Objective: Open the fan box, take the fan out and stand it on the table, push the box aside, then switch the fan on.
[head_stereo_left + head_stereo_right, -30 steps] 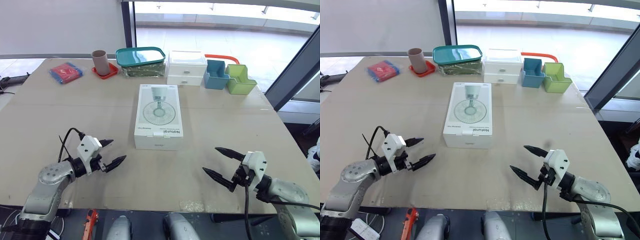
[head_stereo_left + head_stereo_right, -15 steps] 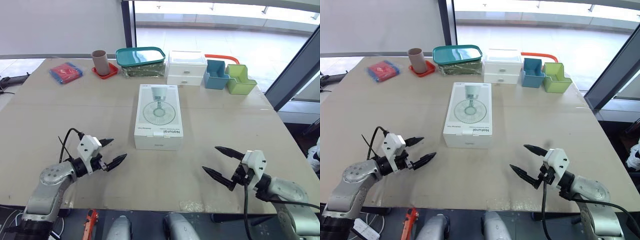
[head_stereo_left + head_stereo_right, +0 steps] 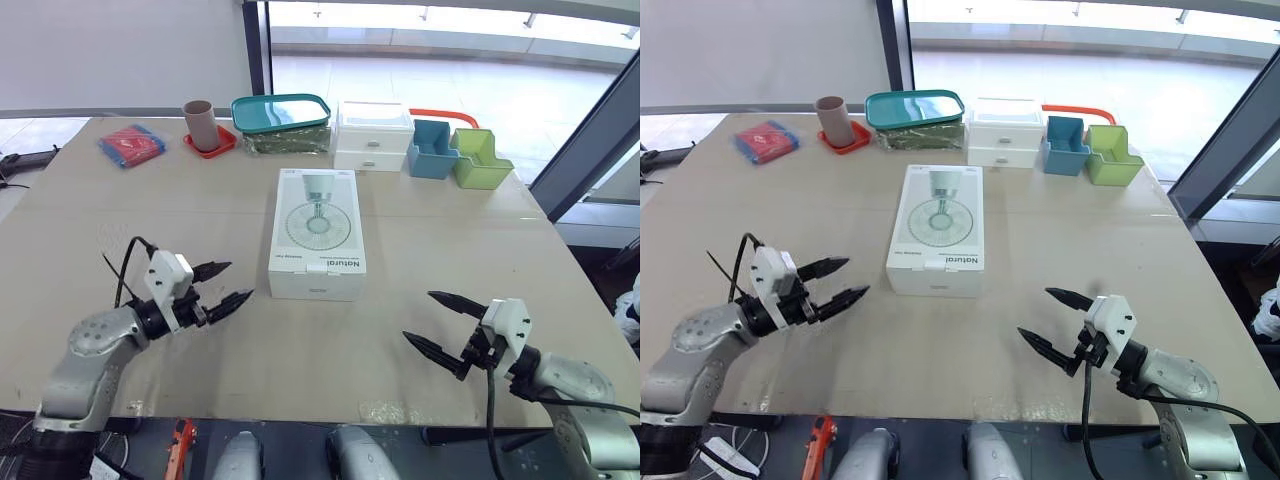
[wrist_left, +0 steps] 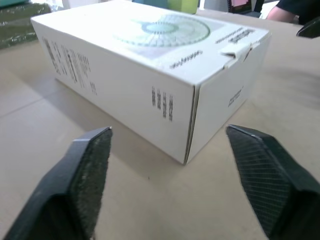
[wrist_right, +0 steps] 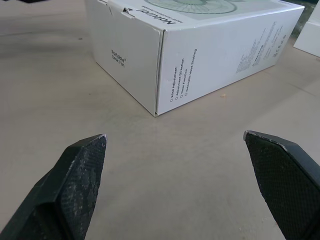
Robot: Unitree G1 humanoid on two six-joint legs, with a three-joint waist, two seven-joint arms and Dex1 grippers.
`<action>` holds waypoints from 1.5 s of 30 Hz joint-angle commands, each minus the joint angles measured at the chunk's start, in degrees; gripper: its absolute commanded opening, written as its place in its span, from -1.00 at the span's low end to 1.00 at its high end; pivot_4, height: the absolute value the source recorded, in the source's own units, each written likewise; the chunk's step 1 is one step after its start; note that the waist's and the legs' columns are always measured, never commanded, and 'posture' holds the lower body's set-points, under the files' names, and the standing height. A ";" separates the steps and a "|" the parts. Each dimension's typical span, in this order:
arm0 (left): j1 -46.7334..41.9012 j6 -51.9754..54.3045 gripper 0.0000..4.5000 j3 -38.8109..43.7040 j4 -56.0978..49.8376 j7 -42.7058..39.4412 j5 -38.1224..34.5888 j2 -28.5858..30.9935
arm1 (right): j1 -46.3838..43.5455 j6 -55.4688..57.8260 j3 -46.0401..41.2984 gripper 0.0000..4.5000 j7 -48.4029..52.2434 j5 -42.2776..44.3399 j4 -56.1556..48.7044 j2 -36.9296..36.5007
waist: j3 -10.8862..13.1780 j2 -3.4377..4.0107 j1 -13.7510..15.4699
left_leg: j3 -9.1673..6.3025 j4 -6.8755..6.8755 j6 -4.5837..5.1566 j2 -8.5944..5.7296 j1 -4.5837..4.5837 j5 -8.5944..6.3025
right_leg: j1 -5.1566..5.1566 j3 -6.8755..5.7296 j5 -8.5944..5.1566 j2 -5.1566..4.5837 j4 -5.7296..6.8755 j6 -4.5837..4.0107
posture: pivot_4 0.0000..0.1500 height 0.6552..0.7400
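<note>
The white fan box (image 3: 317,232), with a fan drawing on its lid, lies flat and closed in the middle of the table; its near end flap faces me. My left gripper (image 3: 226,285) stands open left of the box's near corner, fingers pointing at it, a short gap away. In the left wrist view the box (image 4: 150,65) fills the space ahead of the open fingers (image 4: 87,172). My right gripper (image 3: 437,322) is open near the front edge, right of the box and further from it. The right wrist view looks at the box's near right corner (image 5: 190,45).
Along the far edge stand a red cloth (image 3: 131,144), a brown cup on a red coaster (image 3: 200,125), a teal-lidded container (image 3: 283,120), a white drawer unit (image 3: 373,135), and blue (image 3: 432,150) and green (image 3: 478,160) bins. Bare tabletop (image 3: 150,220) surrounds the box.
My left gripper has lifted and moved a little forward toward the box's near left corner. The right gripper has barely moved. The box is unmoved.
</note>
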 commanded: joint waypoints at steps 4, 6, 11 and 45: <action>-12.54 8.21 -0.69 -2.68 -4.46 -0.50 -5.00 1.39 | -3.03 1.99 0.61 1.00 -1.14 0.96 -5.60 -0.52 | 0.00 -0.01 0.00 | -0.01 0.05 0.00 -0.01 -0.01 0.00 | 0.01 -0.01 0.00 0.01 0.00 0.02 | 1.00 1.00; -14.45 9.09 -0.96 -5.25 -4.17 -0.53 -2.86 1.80 | -4.52 3.90 0.76 1.00 -2.03 1.51 -6.95 -0.62 | 0.00 0.00 0.02 | -0.03 0.05 0.00 -0.01 -0.02 0.00 | 0.02 -0.02 0.01 0.01 0.00 0.01 | 1.00 1.00; -18.79 10.06 -1.00 -8.41 0.93 -0.86 -0.02 1.55 | -9.00 8.57 2.08 1.00 -4.50 1.86 -10.32 -1.20 | 0.01 0.00 -0.06 | -0.03 0.06 0.01 -0.02 -0.03 -0.01 | 0.01 0.00 0.03 0.01 0.00 -0.02 | 1.00 1.00; -24.23 17.89 -1.00 -13.65 6.51 -2.85 4.25 0.61 | -36.23 14.63 23.89 1.00 -10.71 -19.40 -3.36 5.26 | 0.00 0.00 0.00 | -0.13 0.23 0.09 -0.04 -0.17 -0.05 | -0.02 -0.11 0.06 -0.01 0.02 -0.04 | 1.00 1.00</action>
